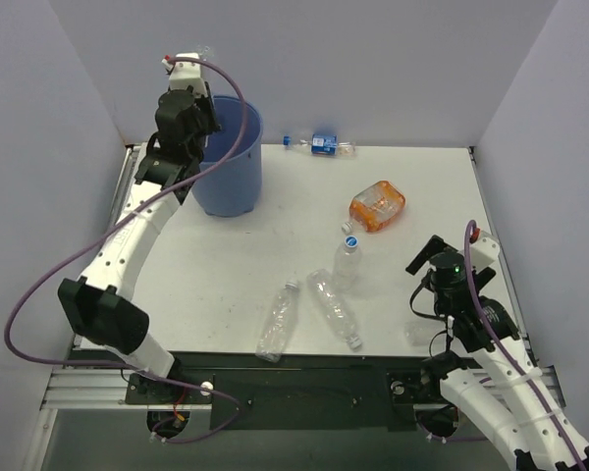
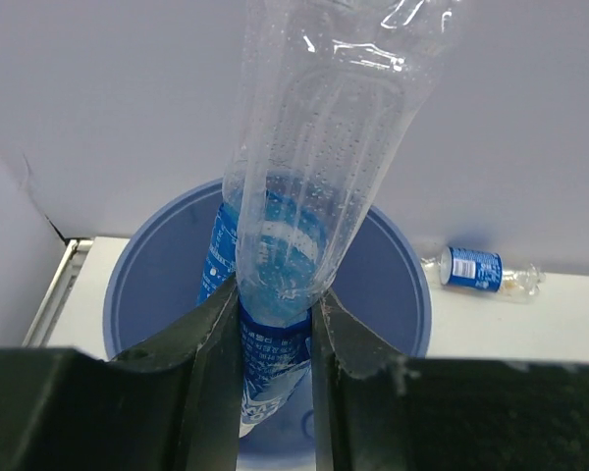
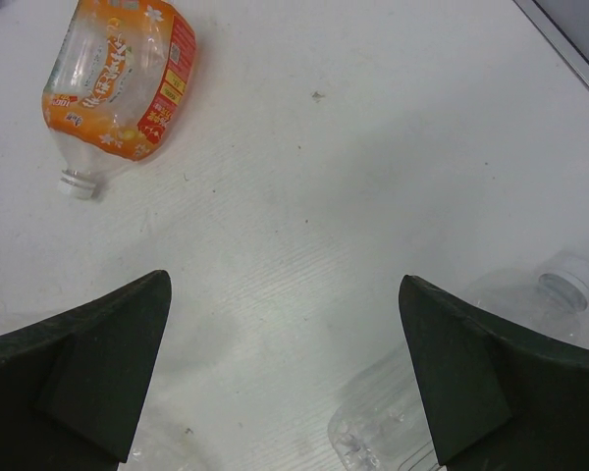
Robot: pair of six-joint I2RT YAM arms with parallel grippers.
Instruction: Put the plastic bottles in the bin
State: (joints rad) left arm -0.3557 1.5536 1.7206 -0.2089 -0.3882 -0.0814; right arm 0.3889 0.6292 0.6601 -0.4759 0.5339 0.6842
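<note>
My left gripper (image 1: 188, 69) is raised over the light-blue bin (image 1: 231, 186) and is shut on the lower end of a clear plastic bottle (image 2: 324, 147), which stands up above the fingers. In the left wrist view the gripper (image 2: 277, 294) is over the bin's mouth (image 2: 157, 285), and a blue-labelled bottle (image 2: 260, 368) lies inside. Three clear bottles (image 1: 346, 260) (image 1: 334, 307) (image 1: 278, 322) lie on the table's near middle. A blue-banded bottle (image 1: 319, 144) lies at the back. My right gripper (image 1: 420, 282) (image 3: 283, 285) is open and empty above the table, with a clear bottle (image 3: 471, 392) beside its right finger.
An orange-labelled bottle (image 1: 378, 206) (image 3: 118, 78) lies right of centre on the white table. Grey walls enclose the table on three sides. The bin stands at the back left corner.
</note>
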